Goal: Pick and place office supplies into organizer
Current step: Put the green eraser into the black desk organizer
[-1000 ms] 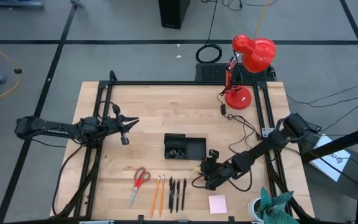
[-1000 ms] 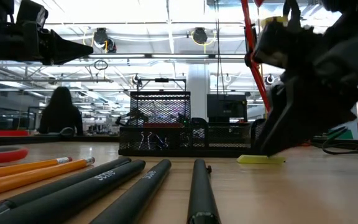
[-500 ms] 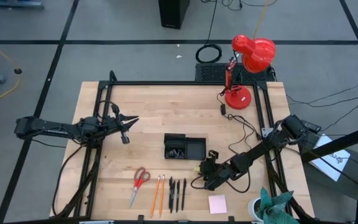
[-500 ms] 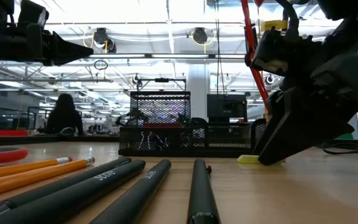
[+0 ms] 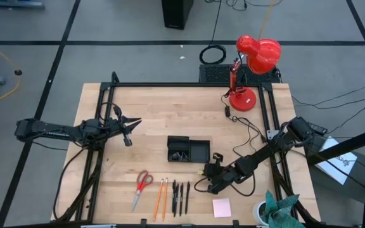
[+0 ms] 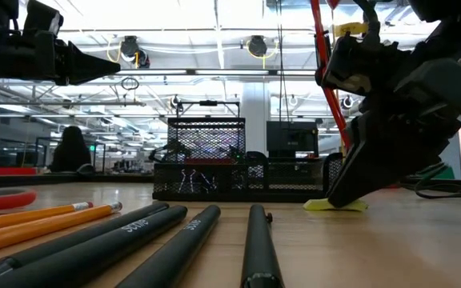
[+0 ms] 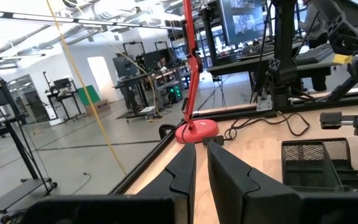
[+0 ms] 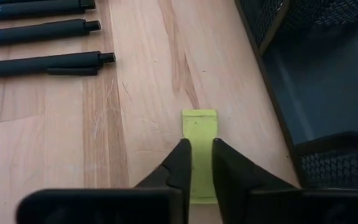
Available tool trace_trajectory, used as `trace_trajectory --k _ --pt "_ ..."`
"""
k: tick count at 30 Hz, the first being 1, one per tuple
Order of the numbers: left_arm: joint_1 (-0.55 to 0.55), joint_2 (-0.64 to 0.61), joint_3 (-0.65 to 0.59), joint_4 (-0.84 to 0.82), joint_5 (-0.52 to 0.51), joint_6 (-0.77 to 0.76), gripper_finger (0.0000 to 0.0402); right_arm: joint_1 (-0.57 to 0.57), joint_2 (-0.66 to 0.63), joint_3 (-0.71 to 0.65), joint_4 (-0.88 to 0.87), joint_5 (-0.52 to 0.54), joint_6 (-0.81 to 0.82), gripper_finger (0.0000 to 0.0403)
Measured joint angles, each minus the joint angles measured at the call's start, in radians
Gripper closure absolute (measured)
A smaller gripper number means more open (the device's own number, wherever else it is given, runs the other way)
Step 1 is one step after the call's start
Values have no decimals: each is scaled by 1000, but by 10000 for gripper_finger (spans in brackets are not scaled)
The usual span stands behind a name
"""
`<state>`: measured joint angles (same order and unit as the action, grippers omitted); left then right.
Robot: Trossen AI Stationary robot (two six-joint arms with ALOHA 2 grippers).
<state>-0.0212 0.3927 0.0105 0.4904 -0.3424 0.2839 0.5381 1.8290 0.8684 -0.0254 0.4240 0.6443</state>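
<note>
High view: the right gripper (image 5: pixel 206 171) sits low on the table just beside the organizer (image 5: pixel 188 150), near its front right corner; the left gripper (image 5: pixel 129 130) waits well apart over the left half of the table, fingers nearly together and holding nothing. Scissors (image 5: pixel 142 185), pencils (image 5: pixel 160 197), pens (image 5: pixel 180 197) and the pink pad (image 5: pixel 221 207) lie untouched along the front edge. Low view: the right gripper (image 6: pixel 344 192) reaches down to the yellow block (image 6: pixel 334 205), which lies flat on the wood in front of the organizer (image 6: pixel 238 178). Left wrist view: its own fingers (image 7: pixel 182 171) stand close together, empty. Right wrist view: the fingers (image 8: pixel 180 163) have pinched in over the yellow block (image 8: pixel 199 127), its near end between them, the far end free. Judgement: the grasp is in hand; whether it is secure cannot be told. Next the right gripper opens again, with the block still on the wood in front of the organizer.
</note>
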Motion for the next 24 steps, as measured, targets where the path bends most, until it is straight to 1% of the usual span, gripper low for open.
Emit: trace_trajectory --k 3,9,15,24 --pt "0 0 0 0 0 0 353 0 0 0 5 -1 -16 380" --pt "0 0 0 0 0 0 353 0 -18 -2 56 -4 -62 374" --pt "0 0 0 -1 0 0 353 -1 -48 -1 53 -19 -94 379" --pt "0 0 0 -1 0 0 353 -1 -50 2 63 -13 -107 385"
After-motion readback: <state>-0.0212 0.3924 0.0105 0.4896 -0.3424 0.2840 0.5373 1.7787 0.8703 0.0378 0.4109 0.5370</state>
